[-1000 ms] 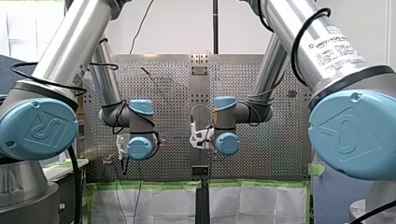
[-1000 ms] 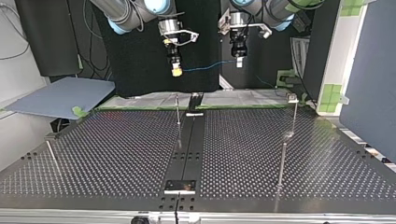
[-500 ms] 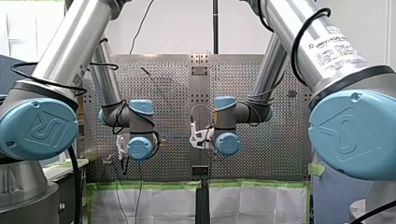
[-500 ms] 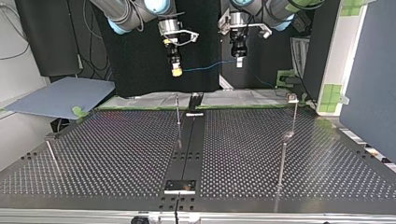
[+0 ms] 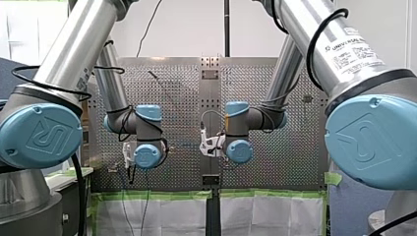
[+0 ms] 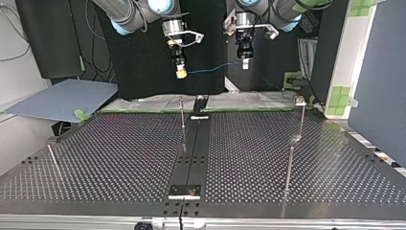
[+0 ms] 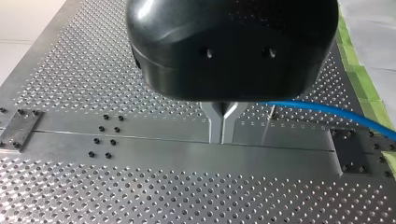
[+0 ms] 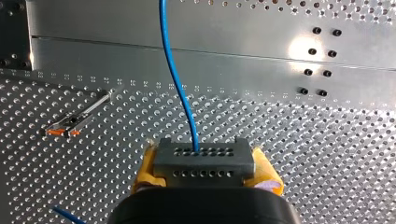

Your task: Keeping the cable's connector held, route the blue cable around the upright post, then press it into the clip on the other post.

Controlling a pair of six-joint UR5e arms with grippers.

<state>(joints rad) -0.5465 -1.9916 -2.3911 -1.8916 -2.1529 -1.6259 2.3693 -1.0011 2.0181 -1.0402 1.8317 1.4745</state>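
Observation:
In the right wrist view my right gripper [image 8: 204,173] has its yellow pads shut on the grey connector [image 8: 204,158]. The blue cable [image 8: 175,70] leaves the connector and runs ahead over the perforated table. In the top view the blue cable [image 6: 210,68] hangs in the air from my right gripper [image 6: 180,73] across to my left gripper [image 6: 244,63], both high above the table's far edge. In the left wrist view my left gripper [image 7: 222,125] has its metal fingers pressed together, and the blue cable [image 7: 327,110] trails off beside them.
A thin upright post [image 6: 182,114] stands at the table's far middle in the top view. A post with a clip [image 6: 300,101] and a nearer post [image 6: 289,163] stand at that view's right, another post [image 6: 52,154] at its left. A dark rail [image 6: 194,148] runs down the table's middle.

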